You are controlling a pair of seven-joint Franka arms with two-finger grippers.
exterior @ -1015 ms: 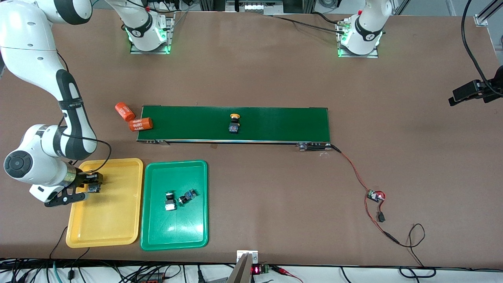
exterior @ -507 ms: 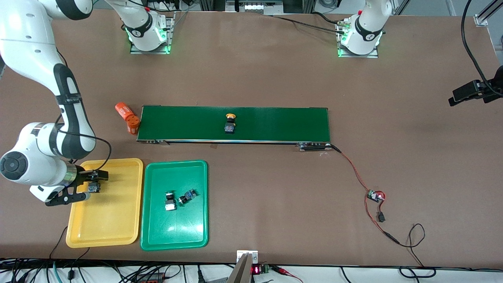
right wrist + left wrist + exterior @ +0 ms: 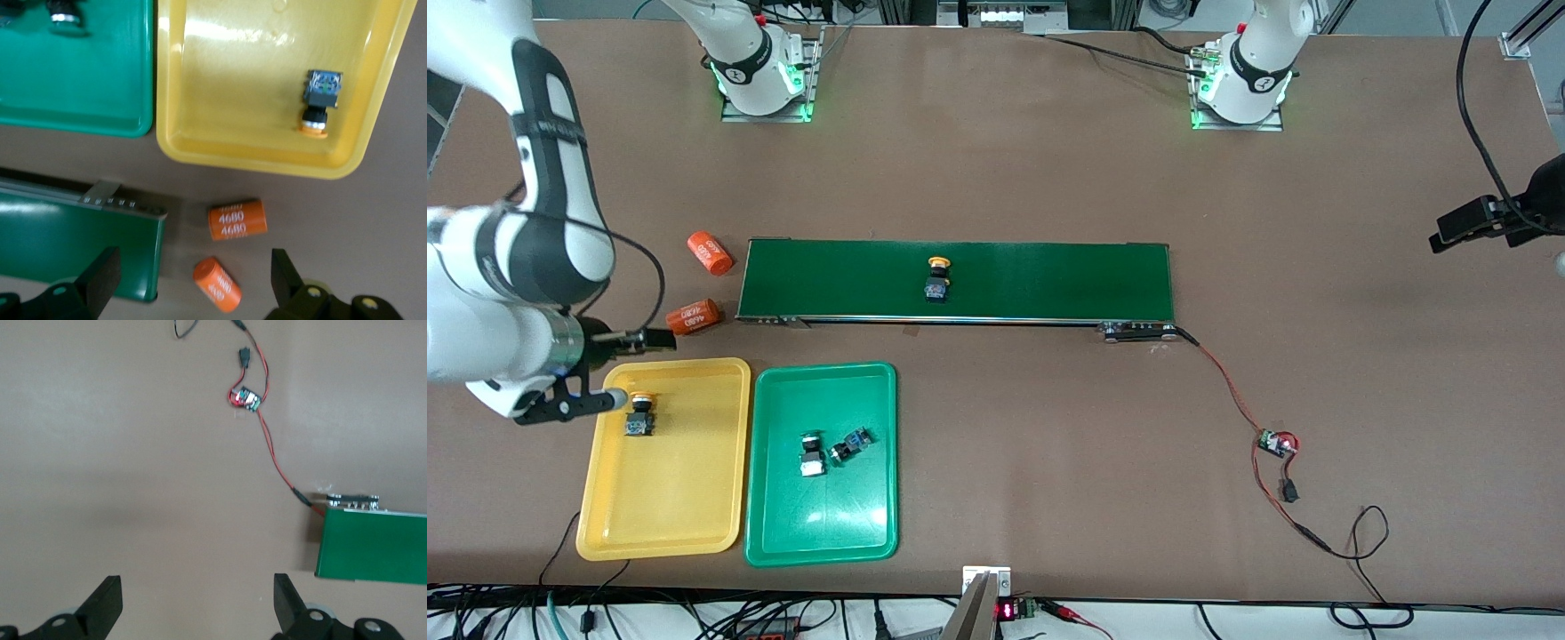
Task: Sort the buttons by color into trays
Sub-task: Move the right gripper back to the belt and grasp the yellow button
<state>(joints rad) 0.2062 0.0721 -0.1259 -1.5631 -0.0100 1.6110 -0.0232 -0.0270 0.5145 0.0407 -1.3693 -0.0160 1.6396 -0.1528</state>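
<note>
A yellow-capped button point(image 3: 639, 414) lies on its side in the yellow tray point(image 3: 685, 480), near the far left corner in the front view; in the right wrist view the button point(image 3: 319, 101) rests free in that tray point(image 3: 233, 100). My right gripper point(image 3: 624, 370) point(image 3: 195, 270) hangs open and empty above the tray's edge and the table beside it. Another yellow-capped button point(image 3: 937, 281) rides on the conveyor belt point(image 3: 1049, 280). Two green-capped buttons point(image 3: 811, 452) point(image 3: 851, 443) lie in the green tray point(image 3: 827, 524). My left gripper point(image 3: 198, 600) is open over bare table at the left arm's end.
Two orange "4680" cylinders lie off the belt's end toward the right arm: one point(image 3: 710, 252) point(image 3: 217, 285) farther from the front camera, one point(image 3: 694, 316) point(image 3: 237, 219) just by the yellow tray. A red wire runs from the belt to a small circuit board point(image 3: 1276, 443) point(image 3: 247, 399).
My right gripper opened, left the yellow-capped button in the yellow tray and lifted toward the belt. The belt's button moved toward the right arm's end. One orange cylinder rolled toward the yellow tray.
</note>
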